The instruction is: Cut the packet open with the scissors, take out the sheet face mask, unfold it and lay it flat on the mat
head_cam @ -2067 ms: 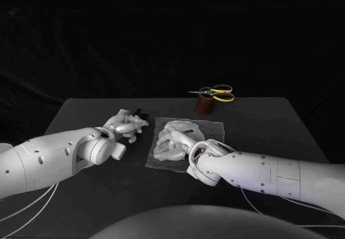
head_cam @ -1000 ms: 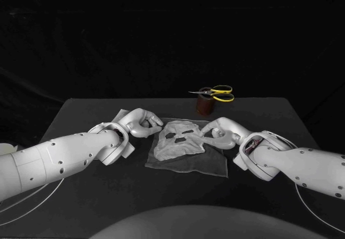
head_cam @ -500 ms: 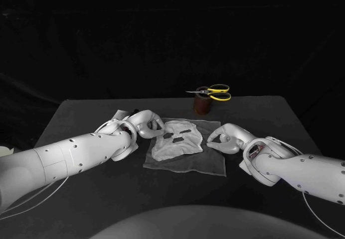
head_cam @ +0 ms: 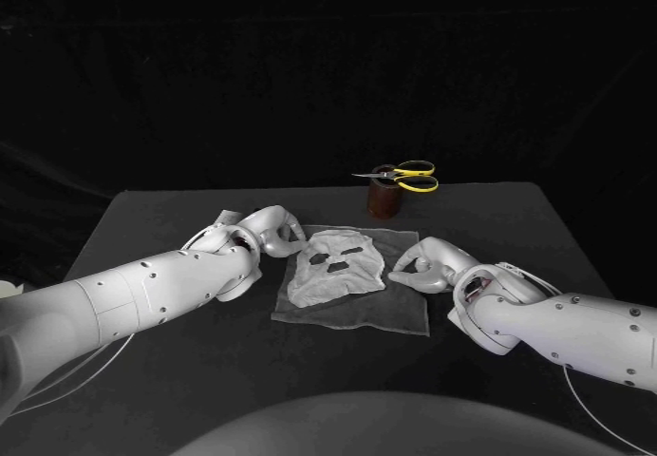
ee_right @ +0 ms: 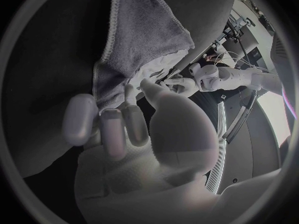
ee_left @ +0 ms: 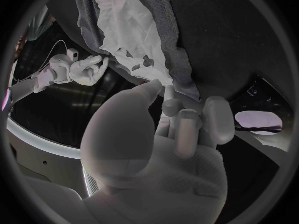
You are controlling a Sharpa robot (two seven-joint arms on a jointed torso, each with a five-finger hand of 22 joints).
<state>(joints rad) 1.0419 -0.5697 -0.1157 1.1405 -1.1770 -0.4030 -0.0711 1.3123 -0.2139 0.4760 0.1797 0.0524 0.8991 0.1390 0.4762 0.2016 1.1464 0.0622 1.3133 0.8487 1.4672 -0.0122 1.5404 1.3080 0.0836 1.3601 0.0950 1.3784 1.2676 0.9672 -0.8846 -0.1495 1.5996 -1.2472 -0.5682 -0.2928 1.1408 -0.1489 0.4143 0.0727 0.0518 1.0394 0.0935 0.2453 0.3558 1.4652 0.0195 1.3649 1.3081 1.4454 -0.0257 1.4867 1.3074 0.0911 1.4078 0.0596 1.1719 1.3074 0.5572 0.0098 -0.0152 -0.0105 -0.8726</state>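
On the black table [head_cam: 527, 223], the grey mat [head_cam: 367, 318] sits centre with the sheet face mask [head_cam: 340, 266] on it. The mask is unfolded, spread flat, eye and mouth holes up, on the mat's far half. The near strip of the mat is bare.

The left hand [head_cam: 272, 233] is at the mask's far-left edge, fingers part curled. In the left wrist view its thumb tip [ee_left: 151, 86] lies right at the mask's rim; I can't tell if it pinches the sheet or only sits beside it.

The right hand [head_cam: 427, 266] is just beside the mask's right edge, over the mat's right side. Its fingers [ee_right: 113, 127] are loosely extended, the thumb is a little apart, and nothing is held.

The yellow-handled scissors [head_cam: 406, 177] rest on top of a brown cup [head_cam: 384, 199] at the table's far edge, well apart from both hands.
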